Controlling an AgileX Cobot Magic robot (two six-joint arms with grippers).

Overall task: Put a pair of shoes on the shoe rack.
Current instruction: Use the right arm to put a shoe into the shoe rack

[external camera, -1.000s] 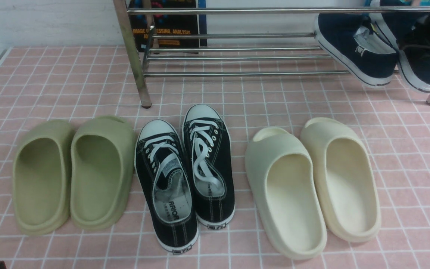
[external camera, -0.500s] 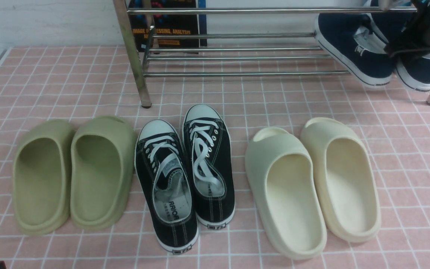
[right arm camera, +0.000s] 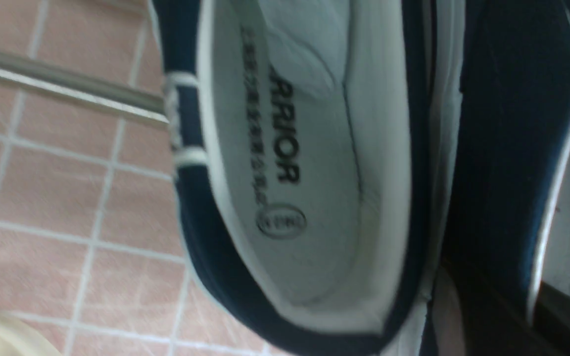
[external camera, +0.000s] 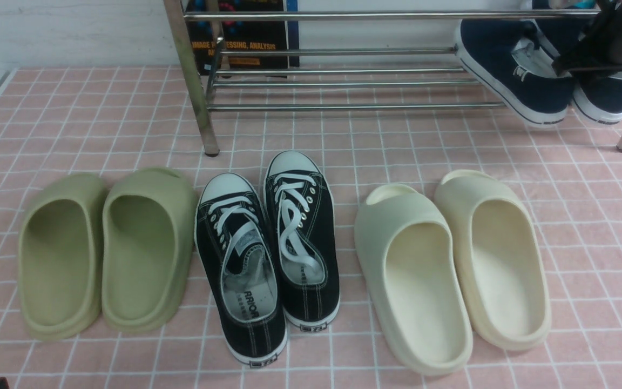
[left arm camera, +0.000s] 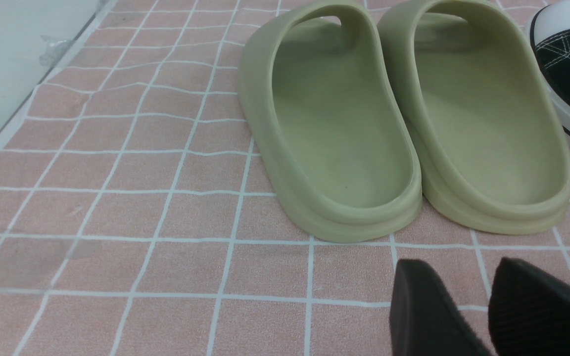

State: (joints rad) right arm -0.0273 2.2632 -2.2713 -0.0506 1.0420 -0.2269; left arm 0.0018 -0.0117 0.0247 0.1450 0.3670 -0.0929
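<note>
Navy shoes tilted on rack, heels nearest camera, right fingers clenched on them, left fingers parted.

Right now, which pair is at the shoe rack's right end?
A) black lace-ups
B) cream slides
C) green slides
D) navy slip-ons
D: the navy slip-ons lie tilted across the lower bars of the shoe rack at its right end, heels out over the front bar, with the right gripper shut on them.
</note>
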